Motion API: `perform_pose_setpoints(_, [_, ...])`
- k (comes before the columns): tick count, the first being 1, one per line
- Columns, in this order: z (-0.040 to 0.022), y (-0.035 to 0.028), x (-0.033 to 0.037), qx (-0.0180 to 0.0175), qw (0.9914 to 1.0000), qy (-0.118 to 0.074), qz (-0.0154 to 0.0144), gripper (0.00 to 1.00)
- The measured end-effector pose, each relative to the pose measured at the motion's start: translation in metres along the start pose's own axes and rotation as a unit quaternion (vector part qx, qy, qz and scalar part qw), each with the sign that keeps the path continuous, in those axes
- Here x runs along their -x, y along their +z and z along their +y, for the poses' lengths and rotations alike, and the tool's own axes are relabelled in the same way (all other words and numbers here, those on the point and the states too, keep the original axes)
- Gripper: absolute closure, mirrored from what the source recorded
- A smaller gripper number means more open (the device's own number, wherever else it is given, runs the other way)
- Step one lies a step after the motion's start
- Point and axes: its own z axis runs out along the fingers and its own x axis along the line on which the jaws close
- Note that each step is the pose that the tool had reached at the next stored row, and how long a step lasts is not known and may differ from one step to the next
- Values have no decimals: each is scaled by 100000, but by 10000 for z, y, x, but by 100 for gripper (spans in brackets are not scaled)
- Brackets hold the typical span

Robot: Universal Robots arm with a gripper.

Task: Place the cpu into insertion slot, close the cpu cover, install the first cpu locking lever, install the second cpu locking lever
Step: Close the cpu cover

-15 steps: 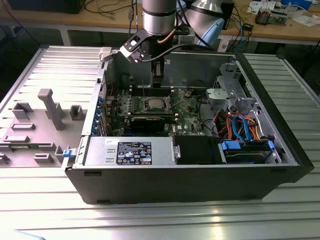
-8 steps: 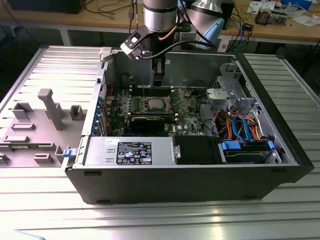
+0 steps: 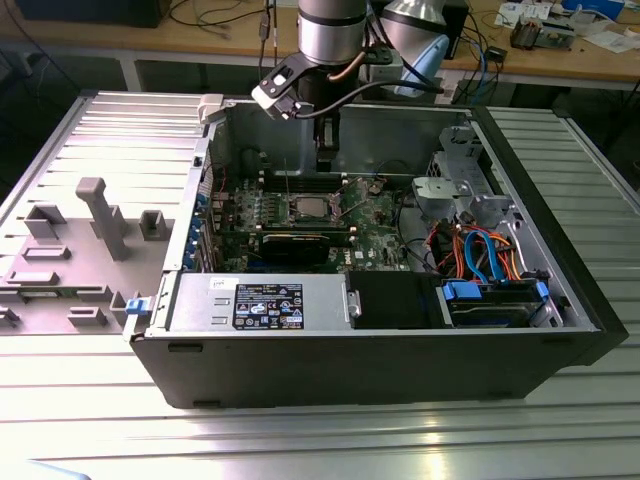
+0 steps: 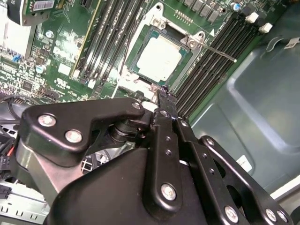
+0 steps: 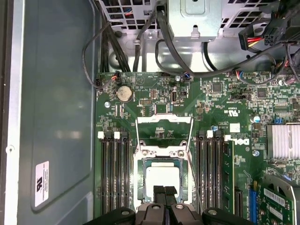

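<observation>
The cpu (image 5: 162, 177) (image 4: 159, 57) (image 3: 308, 207), a silver-grey square chip, lies flat in the insertion slot (image 5: 139, 160) on the green board. Beyond the slot the cpu cover (image 5: 164, 119), a thin silver frame, stands swung open. Two thin wire levers (image 5: 136, 140) (image 5: 191, 136) rise unlatched on either side of the slot; one lever (image 4: 218, 51) points out across the memory slots. My gripper (image 5: 164, 190) (image 4: 163, 93) (image 3: 325, 160) hovers above the slot's near edge, black fingers pressed together and shut on nothing.
Long black memory slots (image 5: 115, 173) (image 5: 211, 168) flank the socket. A black graphics card (image 3: 300, 240), a power supply (image 3: 255, 300), a drive cage (image 3: 455, 190) and loose cables (image 3: 480, 250) crowd the case. A grey fixture tray (image 3: 80, 230) sits at the exterior view's left.
</observation>
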Motion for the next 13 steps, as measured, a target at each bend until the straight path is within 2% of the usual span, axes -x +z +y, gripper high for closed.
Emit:
perform_pose_setpoints(3, [3,-63,-1,-4,100000,-1,-18,89])
perform_pose_setpoints(9, [6,-67,-1,-6,100000,-12,-13,89])
perform_pose_setpoints(13, [60,-65,-1,-21,100000,2,-15,89])
